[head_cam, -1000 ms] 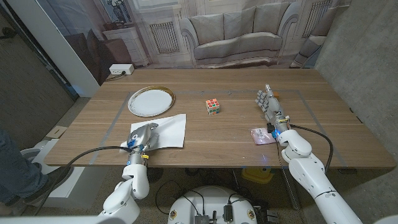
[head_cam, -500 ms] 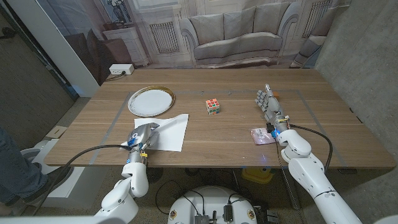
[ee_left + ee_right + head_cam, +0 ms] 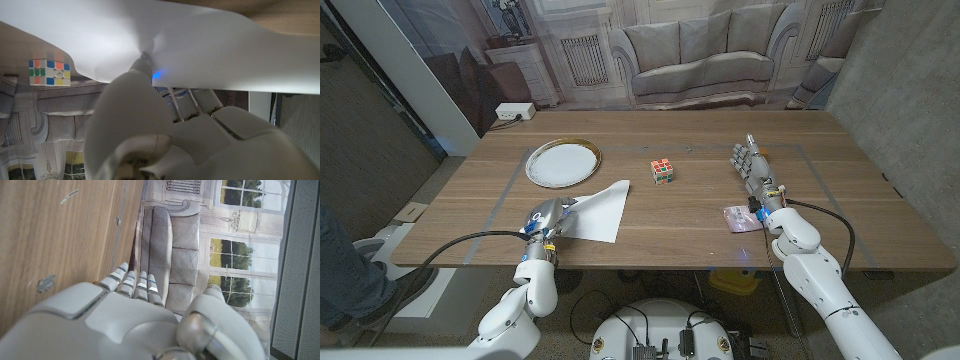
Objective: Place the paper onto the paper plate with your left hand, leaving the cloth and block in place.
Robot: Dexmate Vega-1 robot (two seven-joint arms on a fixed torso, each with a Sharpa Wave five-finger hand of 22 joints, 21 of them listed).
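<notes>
Paper (image 3: 599,208) is pinched at its left side, toward the far edge, by the left hand (image 3: 546,217) fingers (image 3: 142,67); it should be carried level to the far-left paper plate (image 3: 563,162), clear of the block (image 3: 663,171).

left hand (image 3: 546,217): silvery-grey shell, small blue light
right hand (image 3: 753,168): grey fingers with dark bands
arms: glossy white rounded segments
cables: black, looping from each wrist
</notes>
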